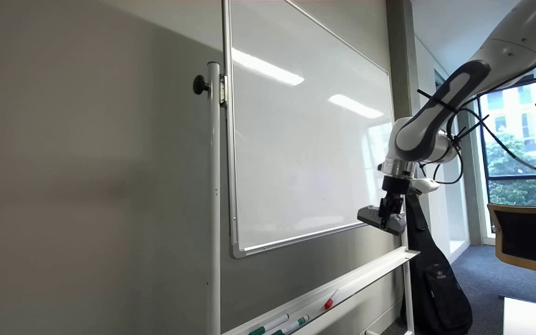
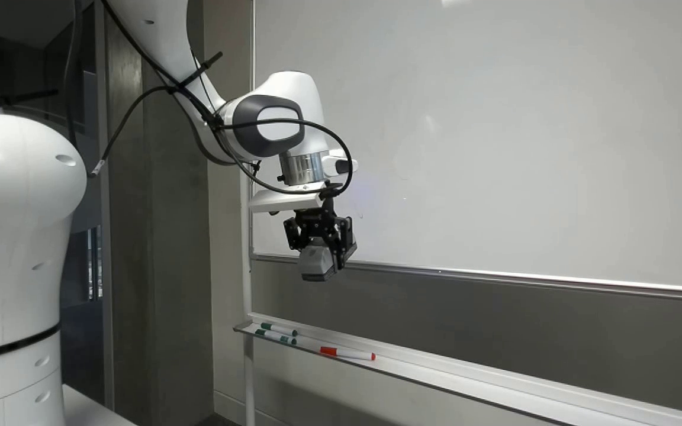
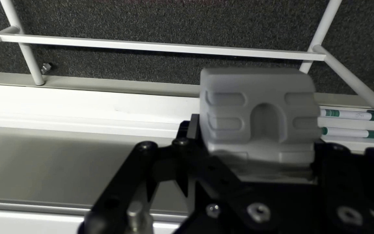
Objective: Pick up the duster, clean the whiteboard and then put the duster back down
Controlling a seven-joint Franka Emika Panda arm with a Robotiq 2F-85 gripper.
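Narrow white tray [image 2: 471, 387], three markers lying on it, all roughly lengthwise. Banded green marker [image 3: 354, 115] and plain green marker [image 3: 354, 132] near one end, just beside each other, caps the same way. Red marker [image 2: 350, 354] farther along, apart from them, cap near the front edge.

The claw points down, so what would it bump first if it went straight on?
Probably the white tray below it, with the duster the claw is gripping touching first. Maybe the red marker lying there instead; depth is hard to judge.
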